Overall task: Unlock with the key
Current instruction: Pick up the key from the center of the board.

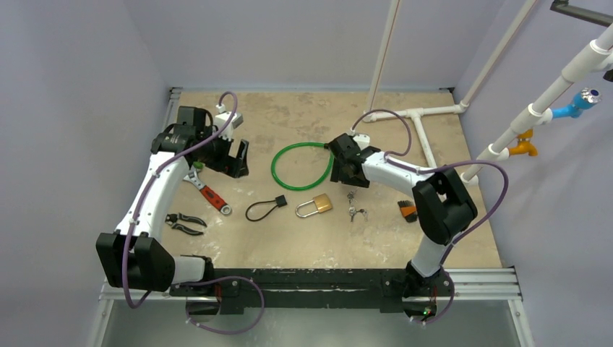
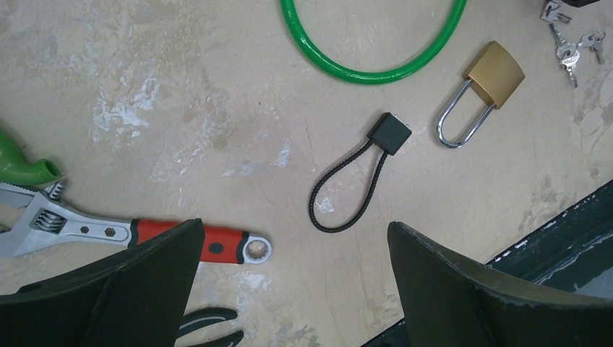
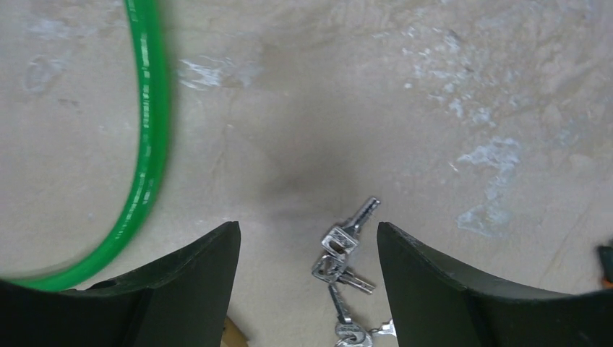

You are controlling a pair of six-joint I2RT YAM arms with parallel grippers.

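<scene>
A brass padlock with a steel shackle lies on the table centre; it also shows in the left wrist view. A bunch of silver keys lies just right of it, seen in the right wrist view and at the left wrist view's corner. My right gripper is open and hovers above the keys, which lie between its fingers. My left gripper is open and empty at the left, above the table.
A green cable loop lies behind the padlock. A small black cable lock, a red-handled adjustable wrench and black pliers lie left of centre. White pipes cross the table's right side.
</scene>
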